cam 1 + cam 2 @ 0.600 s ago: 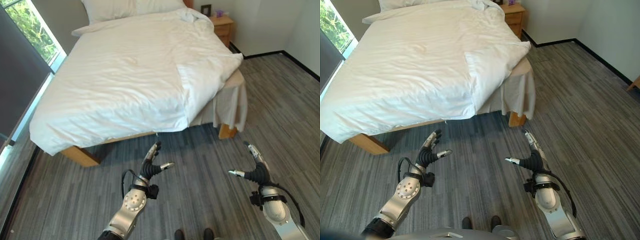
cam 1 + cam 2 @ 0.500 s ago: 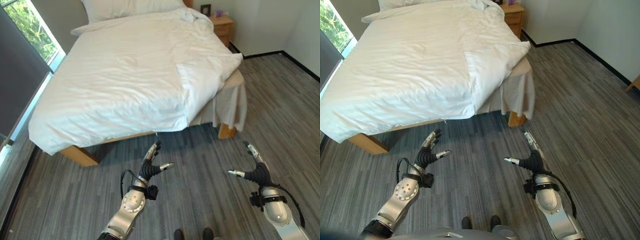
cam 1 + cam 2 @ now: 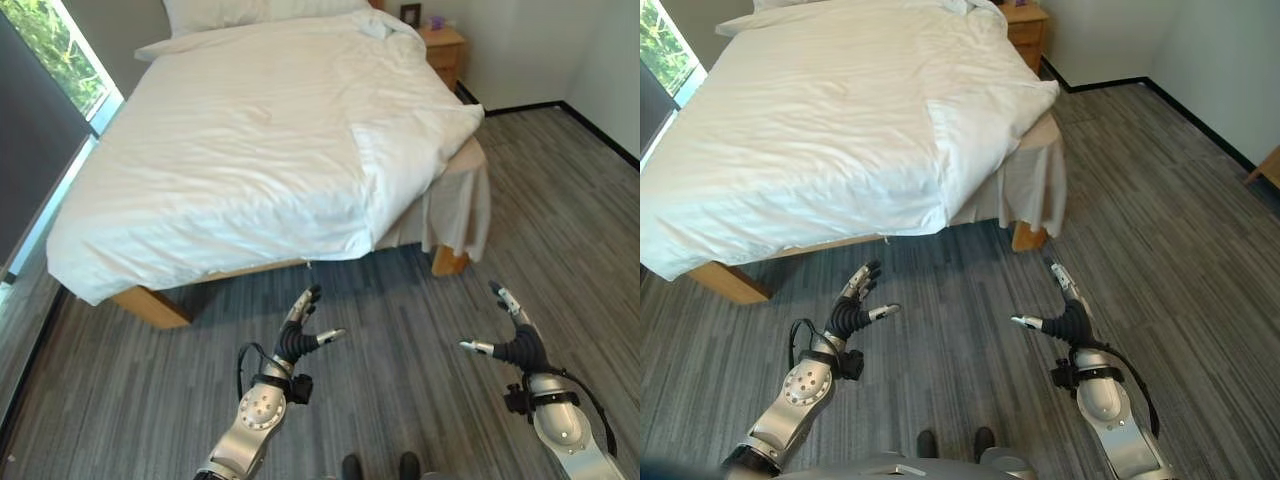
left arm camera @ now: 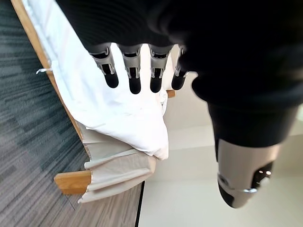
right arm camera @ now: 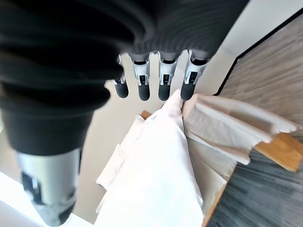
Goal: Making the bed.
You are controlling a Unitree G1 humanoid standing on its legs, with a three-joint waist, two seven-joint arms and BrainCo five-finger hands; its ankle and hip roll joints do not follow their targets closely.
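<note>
Your bed (image 3: 150, 300) fills upper half of frame, white duvet (image 3: 230, 150) spread over it. Duvet's near-right corner folded back on itself (image 3: 400, 170), beige sheet (image 3: 455, 215) hanging exposed below at right foot corner. Near edge of duvet overhangs wooden frame, lower left. Nightstand (image 3: 445, 48) at upper right, beside headboard end. Your left hand (image 3: 298, 335) lower centre, fingers straight and spread, holding nothing. Right hand (image 3: 515, 340) lower right, fingers extended, empty. Both over grey floor (image 3: 400, 330), well apart from bed edge; open floor between hands and along bed's right side.

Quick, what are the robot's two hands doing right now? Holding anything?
Left hand: open, holding nothing, above the floor.
Right hand: open, holding nothing too.
</note>
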